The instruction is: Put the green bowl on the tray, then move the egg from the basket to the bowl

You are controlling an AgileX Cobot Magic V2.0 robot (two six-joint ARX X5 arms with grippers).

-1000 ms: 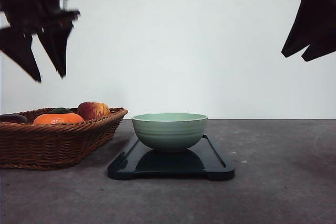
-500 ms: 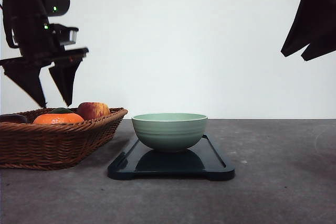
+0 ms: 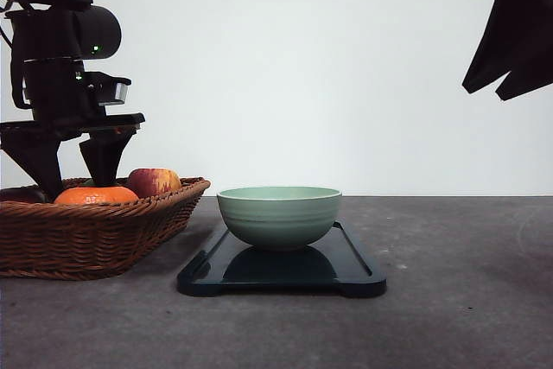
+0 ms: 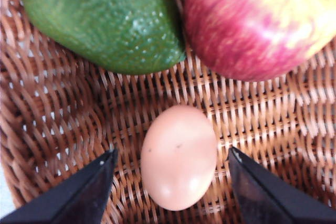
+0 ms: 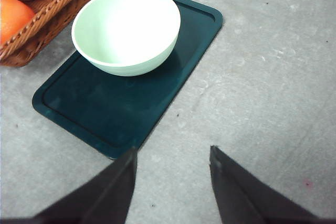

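Front view: the green bowl (image 3: 279, 214) sits on the tray (image 3: 354, 276), so step one looks done; the left gripper (image 3: 73, 164) dips into the basket (image 3: 95, 235) at nine o'clock on a grey table (image 3: 458, 300) before a white wall (image 3: 346, 66).

Left wrist view: jaws wide, straddling the egg (image 4: 179, 156), not gripped.

Right wrist view: the right gripper (image 5: 173, 179) hangs open, empty.

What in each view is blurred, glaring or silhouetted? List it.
Front view: both arms are backlit black silhouettes against the white wall; the tray mirrors the green bowl. Left wrist view: the egg and claw fingers look soft, slightly out of focus. Right wrist view: the bowl's interior is washed out.
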